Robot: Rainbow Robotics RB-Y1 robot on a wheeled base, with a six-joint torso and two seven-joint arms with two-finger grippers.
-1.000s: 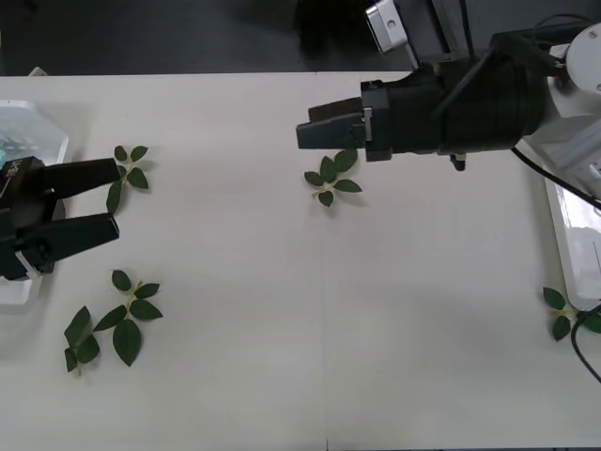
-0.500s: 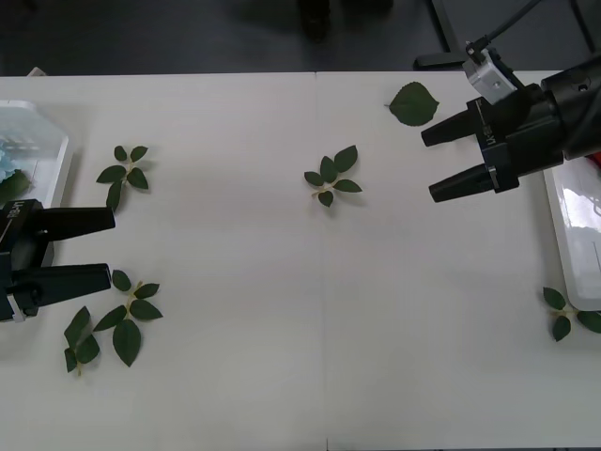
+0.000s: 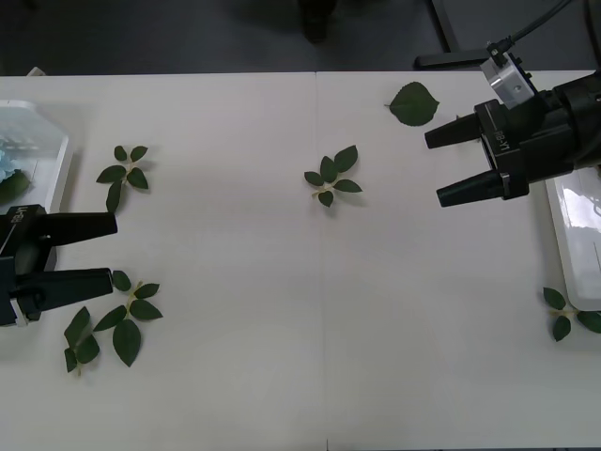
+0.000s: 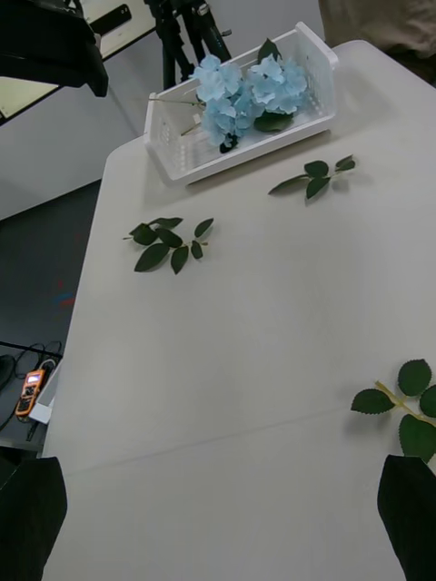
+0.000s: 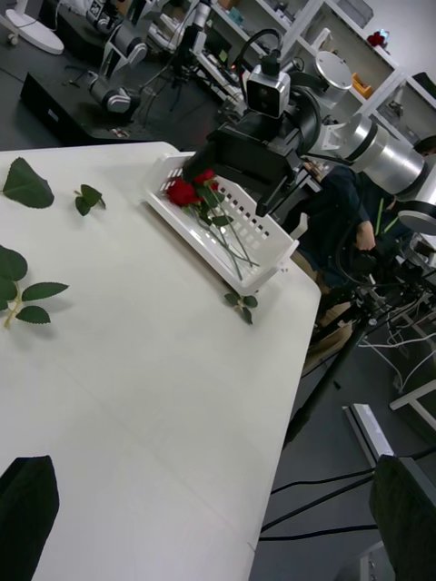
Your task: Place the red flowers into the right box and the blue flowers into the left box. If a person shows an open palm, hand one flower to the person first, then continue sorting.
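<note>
Pale blue flowers (image 4: 241,86) lie in the left box (image 4: 182,150), a white tray at the table's left end (image 3: 42,141), where a bit of the blue flowers (image 3: 7,162) peeks out. Red flowers (image 5: 186,192) lie in the right box (image 5: 232,245), whose rim also appears at the right end (image 3: 568,235). My left gripper (image 3: 113,251) hovers open over the table beside the left box, holding nothing. My right gripper (image 3: 434,170) hangs open and empty beside the right box.
Loose green leaf sprigs are scattered about: near the left box (image 3: 122,169), at the front left (image 3: 113,319), mid-table (image 3: 331,176), and at the front right (image 3: 568,315). A single leaf (image 3: 413,103) lies at the far edge. A tripod and shelves stand beyond the table.
My right arm has pulled back from mid-table to the right end, uncovering the single leaf. My left gripper has drawn back left and toward the table's near side. Both stay open.
</note>
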